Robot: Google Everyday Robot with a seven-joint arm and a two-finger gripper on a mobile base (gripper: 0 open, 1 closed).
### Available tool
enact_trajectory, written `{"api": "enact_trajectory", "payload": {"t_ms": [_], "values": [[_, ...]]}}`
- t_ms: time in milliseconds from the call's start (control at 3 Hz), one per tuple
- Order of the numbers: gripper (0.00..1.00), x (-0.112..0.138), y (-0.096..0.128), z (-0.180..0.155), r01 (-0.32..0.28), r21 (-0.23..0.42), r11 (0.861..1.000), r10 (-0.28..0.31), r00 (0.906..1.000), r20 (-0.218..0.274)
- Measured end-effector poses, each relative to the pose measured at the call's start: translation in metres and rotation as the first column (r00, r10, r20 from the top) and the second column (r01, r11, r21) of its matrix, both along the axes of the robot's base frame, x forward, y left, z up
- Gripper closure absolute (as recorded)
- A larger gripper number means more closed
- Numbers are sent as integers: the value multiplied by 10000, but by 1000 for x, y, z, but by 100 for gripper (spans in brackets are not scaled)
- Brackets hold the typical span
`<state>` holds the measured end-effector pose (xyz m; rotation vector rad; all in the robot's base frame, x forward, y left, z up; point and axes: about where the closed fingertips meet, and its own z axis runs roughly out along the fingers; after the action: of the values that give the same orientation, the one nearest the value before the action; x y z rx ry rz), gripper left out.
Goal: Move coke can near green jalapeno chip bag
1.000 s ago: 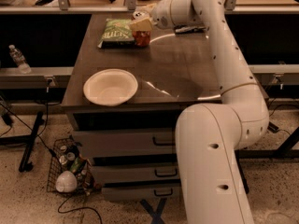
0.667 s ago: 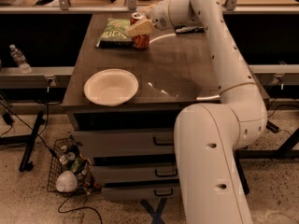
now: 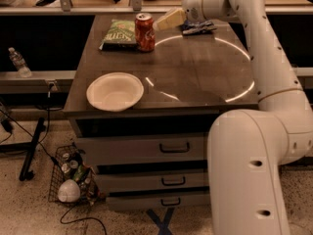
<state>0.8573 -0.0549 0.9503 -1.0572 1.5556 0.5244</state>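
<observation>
The coke can (image 3: 145,32) stands upright on the dark table (image 3: 195,77) at its far left. It is right beside the green jalapeno chip bag (image 3: 120,33), which lies flat to its left; they are touching or nearly so. My gripper (image 3: 164,21) is just to the right of the can, a little above the table, apart from it. It is open and empty, with its pale fingers (image 3: 171,17) pointing at the can.
A white bowl (image 3: 115,91) sits near the table's front left edge. A dark blue bag (image 3: 198,27) lies at the back under my arm. A water bottle (image 3: 18,62) stands on the left ledge. A wire basket of cans (image 3: 73,177) sits on the floor.
My gripper has opened fully and drawn back from the coke can to the right. The can still stands beside the green bag.
</observation>
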Motion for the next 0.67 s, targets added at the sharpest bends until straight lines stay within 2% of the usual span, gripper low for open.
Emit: {"api": "enact_trajectory", "payload": {"t_ms": [333, 667], "values": [[0, -13, -68, 48, 1489, 319, 9883, -1509, 9855, 772], [0, -57, -125, 123, 2742, 934, 9571, -2877, 9376, 1953]]}}
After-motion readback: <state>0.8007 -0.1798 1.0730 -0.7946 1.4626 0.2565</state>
